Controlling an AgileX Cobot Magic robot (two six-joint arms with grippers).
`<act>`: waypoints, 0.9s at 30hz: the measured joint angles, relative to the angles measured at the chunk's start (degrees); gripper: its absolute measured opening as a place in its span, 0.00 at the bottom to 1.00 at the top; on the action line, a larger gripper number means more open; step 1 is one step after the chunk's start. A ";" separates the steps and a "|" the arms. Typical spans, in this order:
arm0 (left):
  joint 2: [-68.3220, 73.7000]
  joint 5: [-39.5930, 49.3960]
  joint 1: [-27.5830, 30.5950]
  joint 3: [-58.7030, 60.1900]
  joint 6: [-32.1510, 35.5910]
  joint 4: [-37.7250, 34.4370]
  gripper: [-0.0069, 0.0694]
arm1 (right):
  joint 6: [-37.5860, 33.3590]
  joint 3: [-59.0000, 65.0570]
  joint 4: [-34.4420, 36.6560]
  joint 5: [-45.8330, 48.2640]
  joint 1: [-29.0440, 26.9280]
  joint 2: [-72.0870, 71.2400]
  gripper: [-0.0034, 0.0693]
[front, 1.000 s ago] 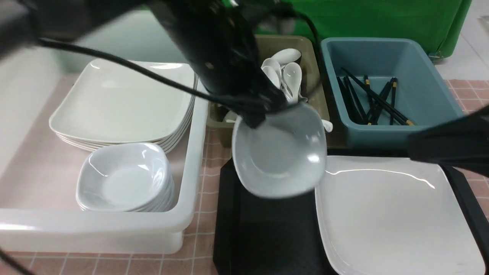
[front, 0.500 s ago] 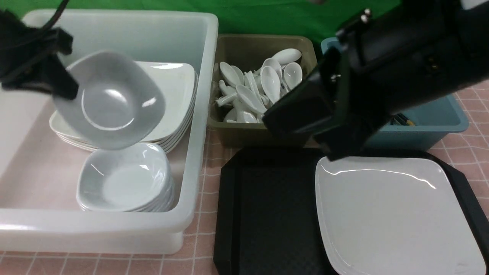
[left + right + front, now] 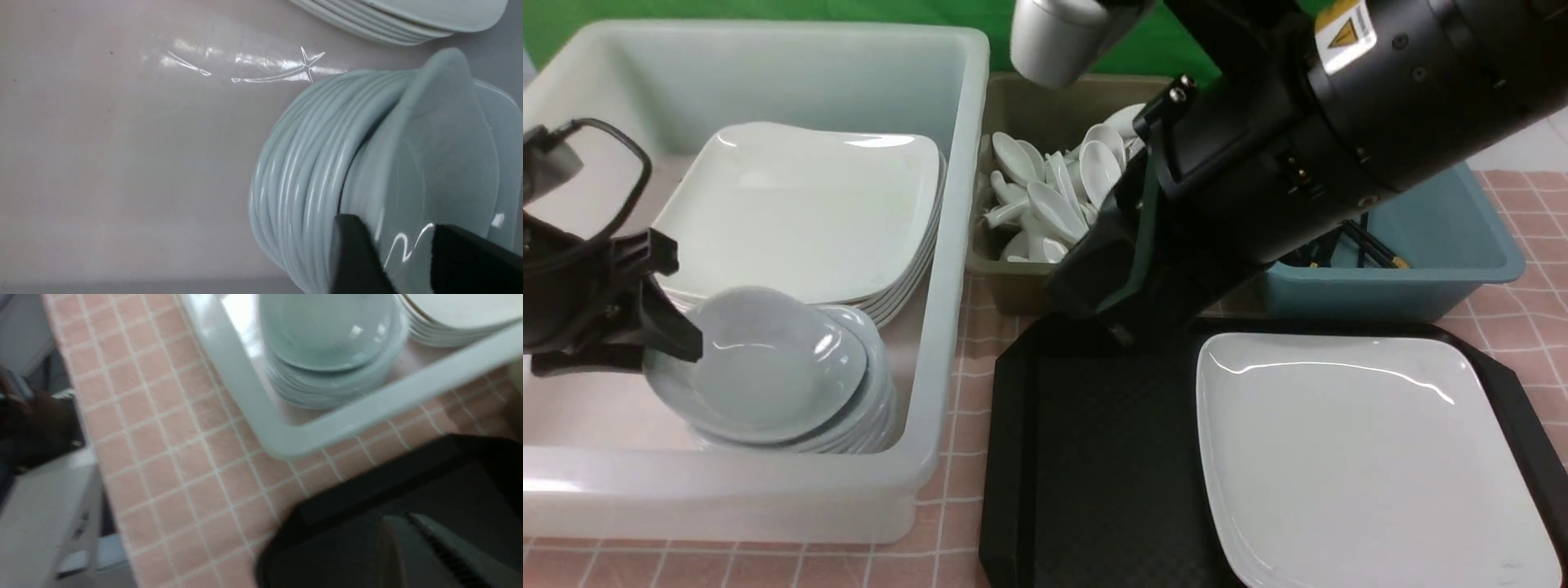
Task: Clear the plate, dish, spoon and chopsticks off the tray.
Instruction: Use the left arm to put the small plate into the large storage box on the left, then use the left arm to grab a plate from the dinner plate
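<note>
The small white dish (image 3: 768, 363) lies tilted on a stack of like dishes (image 3: 298, 163) in the white tub. My left gripper (image 3: 682, 339) is open at its left rim, one finger (image 3: 351, 253) outside the wall and the other inside, with a gap wider than the wall. The large white plate (image 3: 1364, 457) lies on the right half of the black tray (image 3: 1094, 457). My right gripper (image 3: 398, 520) is shut and empty, high over the tray's back left part (image 3: 1123, 333). Black chopsticks (image 3: 1372, 249) lie in the blue bin, mostly hidden by the right arm. No spoon lies on the tray.
The white tub (image 3: 947, 245) on the left also holds a stack of large plates (image 3: 800, 212). Behind the tray stand an olive bin (image 3: 1005, 286) with several white spoons (image 3: 1054, 196) and a blue bin (image 3: 1445, 278). The right arm crosses above both bins.
My left arm carried the dish from above the tray leftward into the tub and set it on the dish stack, then parted its jaws. The right arm swung in over the tray's back.
</note>
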 joint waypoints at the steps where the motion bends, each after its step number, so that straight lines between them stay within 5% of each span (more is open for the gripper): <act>1: -0.46 1.27 0.00 -1.09 0.27 0.49 0.59 | 1.69 -0.04 -3.36 1.03 0.00 -0.25 0.09; 6: -3.80 4.46 -0.80 -7.53 -0.86 2.20 0.68 | 10.00 -0.11 -20.56 9.43 -0.34 -1.61 0.09; 11: -7.92 3.53 -11.21 -13.81 -3.22 2.70 0.39 | 13.52 3.01 -24.97 9.95 -6.77 -6.20 0.09; 13: -7.84 1.32 -20.67 -14.56 -3.44 2.70 0.18 | 13.77 7.08 -23.01 9.95 -11.49 -10.28 0.09; 16: -4.84 -1.32 -35.13 -14.85 -6.03 4.02 0.10 | 13.90 15.28 -20.60 9.95 -18.07 -16.56 0.09; 21: 5.61 -7.84 -53.78 -14.85 -8.93 8.31 0.09 | 15.02 27.51 -18.22 9.75 -24.80 -27.32 0.09; 27: 19.44 -12.88 -63.48 -16.44 -13.34 9.41 0.24 | 15.24 34.50 -15.57 9.63 -26.00 -36.97 0.09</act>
